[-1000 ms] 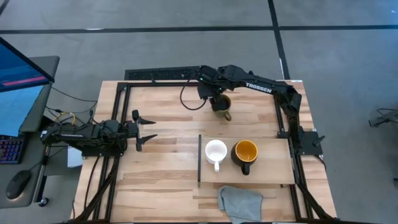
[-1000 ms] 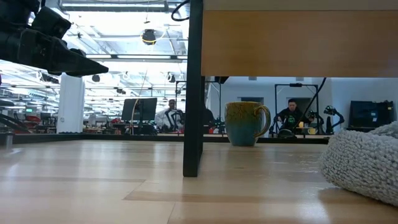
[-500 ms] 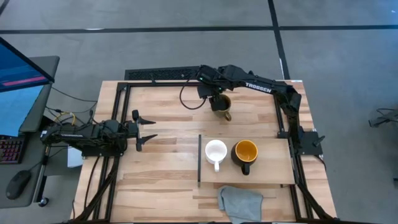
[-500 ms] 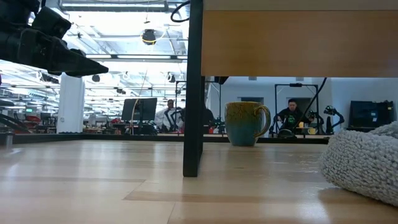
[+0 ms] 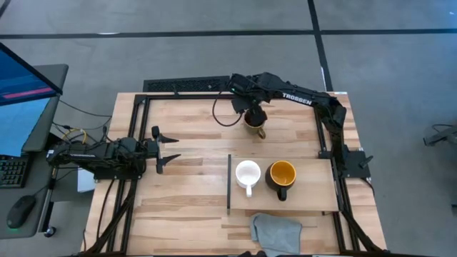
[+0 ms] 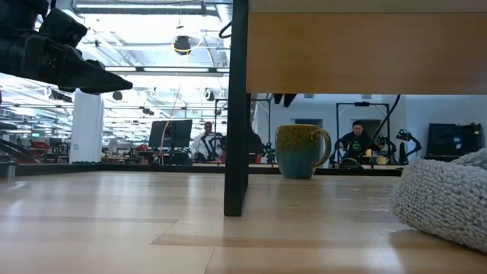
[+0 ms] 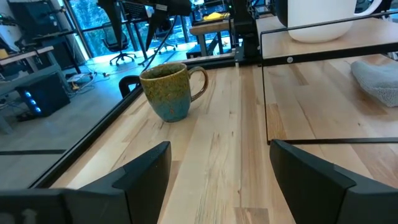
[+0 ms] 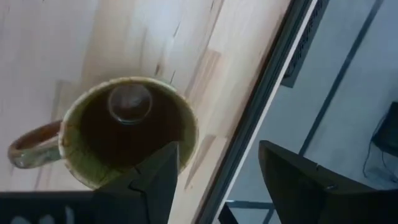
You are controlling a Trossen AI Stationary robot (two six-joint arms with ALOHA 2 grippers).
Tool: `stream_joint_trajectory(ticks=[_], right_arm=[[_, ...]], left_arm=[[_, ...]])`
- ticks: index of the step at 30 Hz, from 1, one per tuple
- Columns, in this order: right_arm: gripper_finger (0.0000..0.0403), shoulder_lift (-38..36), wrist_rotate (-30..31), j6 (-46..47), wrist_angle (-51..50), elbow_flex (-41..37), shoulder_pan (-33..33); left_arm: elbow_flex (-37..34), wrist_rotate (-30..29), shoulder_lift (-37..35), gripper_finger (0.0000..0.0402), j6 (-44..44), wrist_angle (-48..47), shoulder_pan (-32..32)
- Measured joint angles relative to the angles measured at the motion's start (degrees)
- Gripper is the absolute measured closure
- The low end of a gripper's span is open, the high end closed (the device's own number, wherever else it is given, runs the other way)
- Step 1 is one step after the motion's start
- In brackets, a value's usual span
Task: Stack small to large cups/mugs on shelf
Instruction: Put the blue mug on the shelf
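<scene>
Shifting slightly rightward, the right tool [image 5: 251, 113], fingers apart, hovers over the olive mug [image 5: 255, 120] at upper centre (not on the shelf [image 5: 314, 203] yet); grasping comes next. Left tool [image 5: 170, 148] waits open.

Crumpled grey cloth [image 5: 275, 233] lies at near edge of light-wood plank table [image 5: 193, 128], right of centre. Blue-lit monitor screen [image 5: 21, 100] w/ black keyboard [image 5: 11, 171] and black mouse [image 5: 21, 211] off table's left side. Far room in low view: two people [image 6: 356, 141] seated, black monitors [image 6: 170, 137].
</scene>
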Motion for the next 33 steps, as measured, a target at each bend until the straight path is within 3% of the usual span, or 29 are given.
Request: stream_joint_trajectory(ticks=[8,20,27,33], right_arm=[[0.0159,0.00,-0.06,7.67,3.45,0.00,0.13],[0.0159,0.00,-0.09,11.16,3.38,0.00,0.13],[0.0159,0.00,-0.09,11.16,3.49,0.00,0.15],[0.0159,0.00,-0.07,5.76,2.81,0.00,0.15]], left_arm=[[0.00,0.00,0.00,0.0136,-0.02,0.00,0.00],[0.00,0.00,0.00,0.0136,-0.02,-0.01,0.00],[0.00,0.00,0.00,0.0136,-0.02,-0.01,0.00],[-0.01,0.00,0.00,0.0136,-0.35,-0.02,-0.01]])
